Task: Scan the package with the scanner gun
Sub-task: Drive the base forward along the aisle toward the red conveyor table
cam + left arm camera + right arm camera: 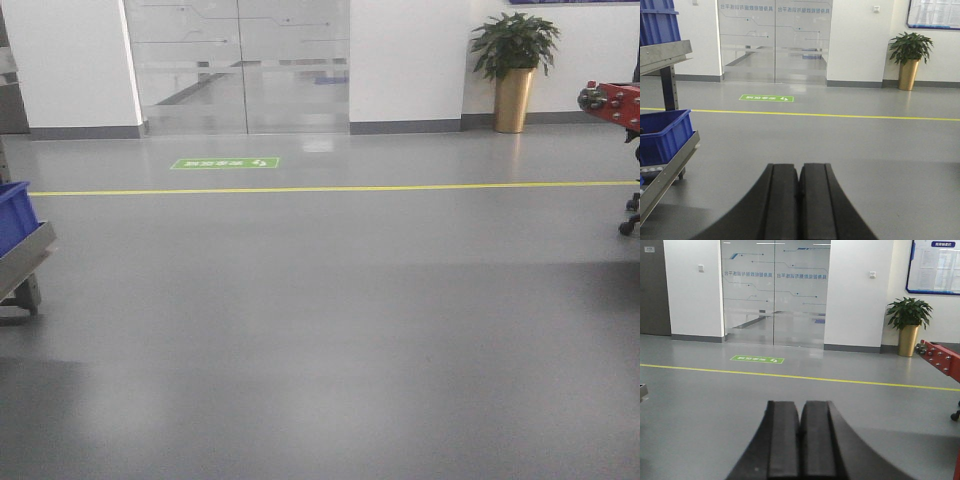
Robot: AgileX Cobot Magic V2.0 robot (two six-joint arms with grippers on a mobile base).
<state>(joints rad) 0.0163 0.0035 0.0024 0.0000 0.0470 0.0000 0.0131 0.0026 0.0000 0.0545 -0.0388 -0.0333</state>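
The package and the scanner gun are out of view in every frame. My left gripper (799,167) is shut with nothing between its black fingers, held level above grey floor. In the right wrist view my right gripper (801,405) is likewise shut and empty, pointing toward the glass doors. Neither gripper shows in the front-facing view.
A blue bin (660,135) sits on a metal rack (670,172) at the left. A red frame (942,360) and a potted plant (515,70) stand at the right. A yellow floor line (330,188) and a green floor sign (225,163) lie before glass doors (240,65).
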